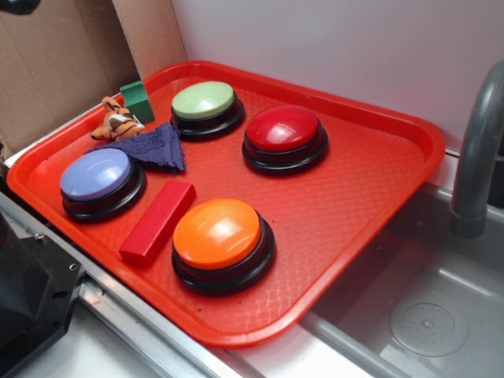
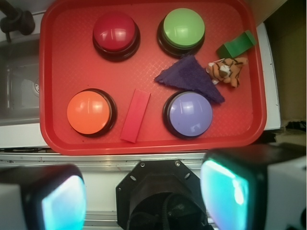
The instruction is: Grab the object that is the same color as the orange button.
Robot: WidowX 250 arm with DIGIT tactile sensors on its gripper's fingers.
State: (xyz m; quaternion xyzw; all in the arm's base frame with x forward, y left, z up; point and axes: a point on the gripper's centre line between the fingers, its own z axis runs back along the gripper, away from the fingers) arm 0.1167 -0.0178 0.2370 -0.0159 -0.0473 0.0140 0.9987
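**Tiger at the tray's short edge, fingers high and off the tray**

The tiger (image 2: 227, 70) lies near one short edge of the red tray (image 2: 53, 86), near the corner with the green block (image 2: 236, 45), touching a corner of the purple cloth (image 2: 190, 78). In the wrist view it sits up and to the right of the gripper (image 2: 144, 201), whose fingers (image 2: 230, 191) stand wide apart and empty, well above the tray and outside its near edge. So the move, as I judge it, is forward over the purple button (image 2: 190, 113), then across toward that edge and down.

The toy's long axis runs roughly square to the edge, head toward the cloth; closing across its body looks easiest. It matches the orange button (image 2: 89, 112), which sits at the opposite side beside the red block (image 2: 135, 115).

Room is tight: tray rim behind, green block close on one side, cloth on the other. The soft toy should squash; the cloth could snag.
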